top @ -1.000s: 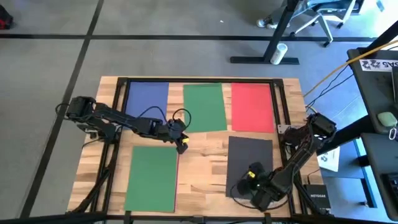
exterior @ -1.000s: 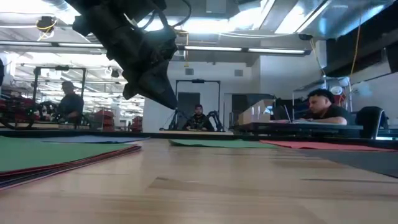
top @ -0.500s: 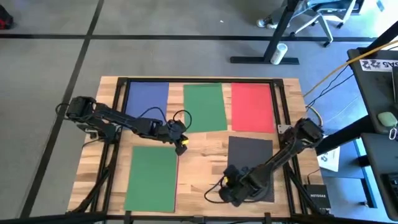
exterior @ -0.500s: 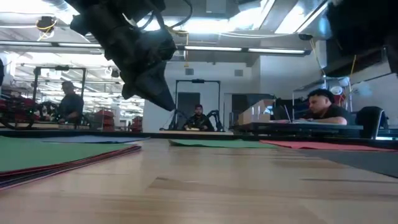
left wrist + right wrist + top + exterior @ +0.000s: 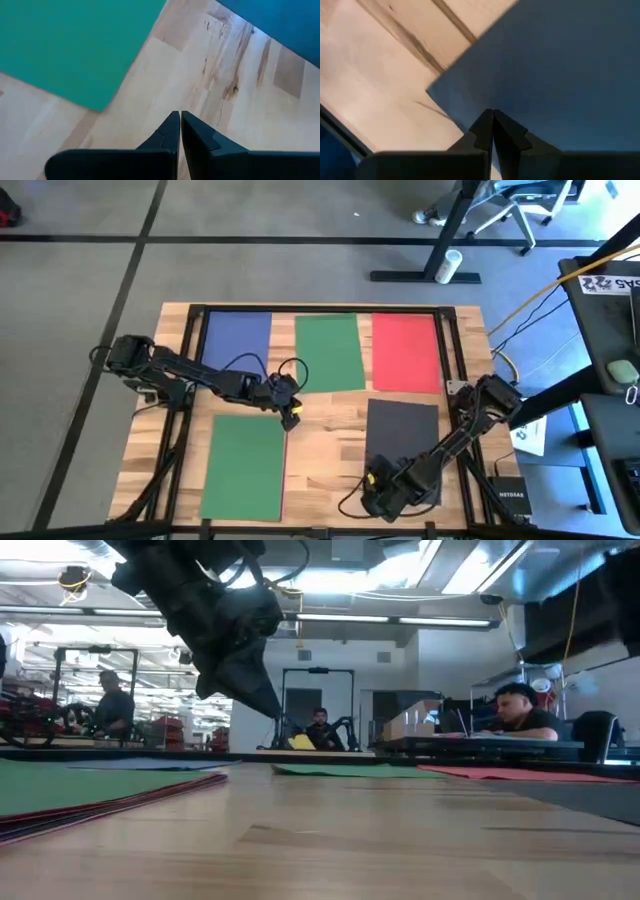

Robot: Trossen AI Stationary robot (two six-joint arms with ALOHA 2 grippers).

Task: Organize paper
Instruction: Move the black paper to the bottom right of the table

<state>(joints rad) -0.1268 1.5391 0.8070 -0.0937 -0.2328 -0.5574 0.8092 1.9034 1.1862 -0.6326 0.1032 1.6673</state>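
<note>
Single sheets of paper lie flat along the table's far side: blue (image 5: pixel 237 338), green (image 5: pixel 328 352) and red (image 5: pixel 405 352). A dark grey sheet (image 5: pixel 405 430) lies at the near right. A stack topped by a green sheet (image 5: pixel 245 465) lies at the near left, with red edges showing under it (image 5: pixel 150 795). My left gripper (image 5: pixel 291 412) hangs shut above bare wood (image 5: pixel 210 75) between the stack and the far green sheet. My right gripper (image 5: pixel 372 480) is shut by the dark grey sheet's near-left corner (image 5: pixel 432 92). My right gripper points down at the dark grey sheet, its shut fingertips (image 5: pixel 485 122) just inside the sheet's near-left corner. I cannot tell whether they touch the paper. The sheet lies flat on the table.
Black frame rails (image 5: pixel 190 360) run along the table's sides and far edge. Cables trail from both arms. A dark box (image 5: pixel 515 502) sits off the table's near right corner. Bare wood (image 5: pixel 325 450) lies between the stack and the dark grey sheet. People sit in the room beyond (image 5: pixel 515 710).
My right gripper has swung toward the table's left and slightly nearer, from over the dark grey sheet to its near-left corner. The sheets lie as before.
</note>
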